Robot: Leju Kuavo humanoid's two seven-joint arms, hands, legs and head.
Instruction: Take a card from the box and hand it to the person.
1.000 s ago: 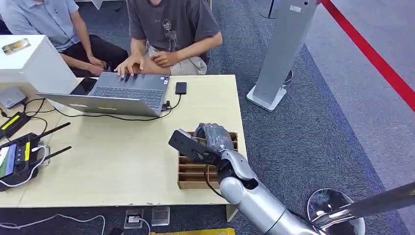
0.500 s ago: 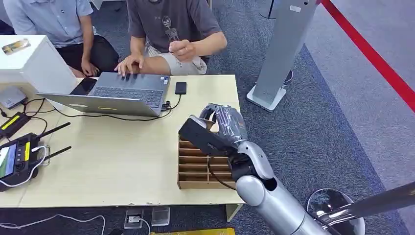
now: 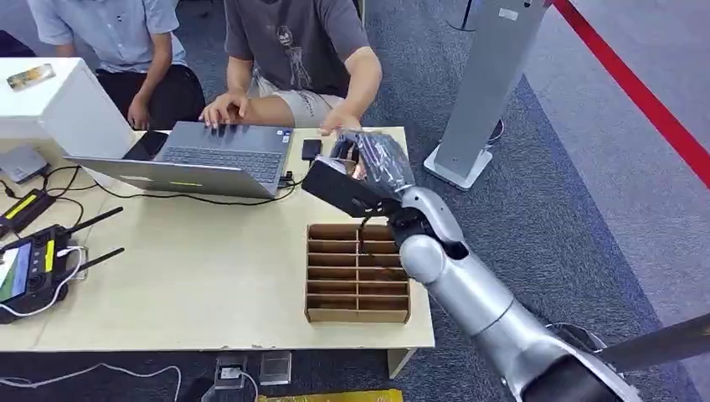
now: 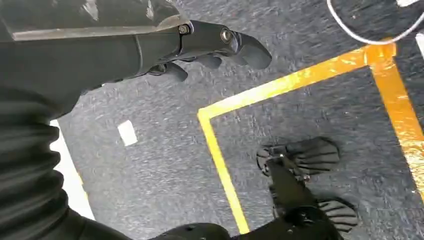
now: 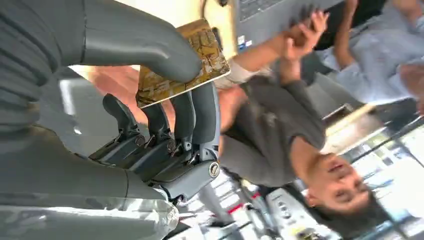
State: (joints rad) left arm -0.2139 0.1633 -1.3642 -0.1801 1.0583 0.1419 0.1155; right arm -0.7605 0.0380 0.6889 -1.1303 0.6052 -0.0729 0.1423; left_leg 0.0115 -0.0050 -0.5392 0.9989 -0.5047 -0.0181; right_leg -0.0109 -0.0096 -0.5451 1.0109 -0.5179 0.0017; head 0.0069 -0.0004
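The brown cardboard box (image 3: 357, 272) with several slots stands at the table's near right corner. My right hand (image 3: 368, 167) is raised beyond the box, over the table's far right part. In the right wrist view this hand (image 5: 150, 125) pinches a brown-and-gold patterned card (image 5: 185, 65) between thumb and fingers. The person in a dark grey T-shirt (image 3: 293, 38) sits across the table, and one of their hands (image 3: 339, 124) reaches in at the table's far edge, close to my hand. My left hand (image 4: 210, 47) hangs over grey carpet, its fingers loosely apart and holding nothing.
An open laptop (image 3: 213, 155) and a black phone (image 3: 311, 149) lie at the table's far side, with the person's other hand on the laptop. A remote controller (image 3: 29, 268) with cables is at the left. A second person (image 3: 117, 33) sits far left. A grey stand (image 3: 481, 84) rises at the right.
My right hand has lifted from the box and moved away toward the person with the card. The person's hand has come forward and down to the table's far edge.
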